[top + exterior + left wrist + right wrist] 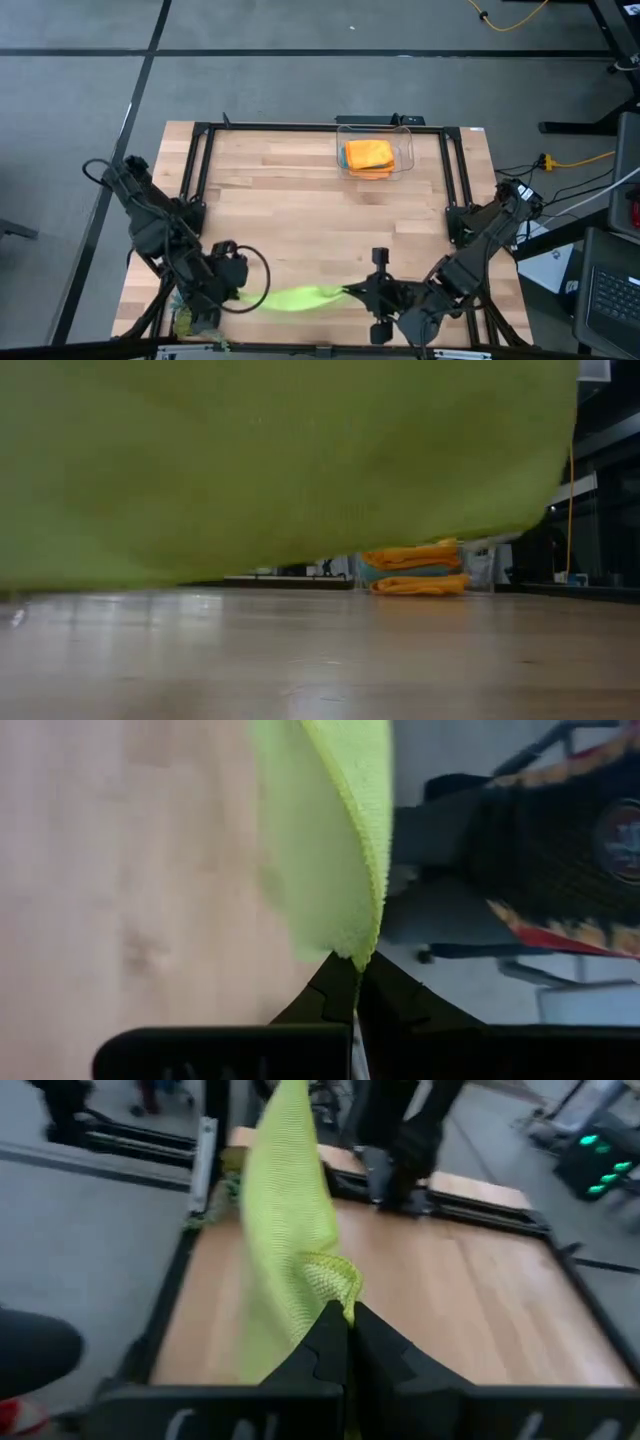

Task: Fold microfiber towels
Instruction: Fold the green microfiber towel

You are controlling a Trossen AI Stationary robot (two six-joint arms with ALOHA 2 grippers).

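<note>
Folding is mid-step: left gripper [352,982] and right gripper [347,1325] each pinch the lime green microfiber towel [300,297], apparently stretched above the wooden table [290,200], needing lowering next.

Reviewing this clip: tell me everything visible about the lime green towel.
The lime green towel is a soft, finely napped microfiber cloth, stretched out above the near edge of the wooden table. The left gripper is shut on one end, the right gripper on the other. It sags between them and fills most of the low view.
</note>
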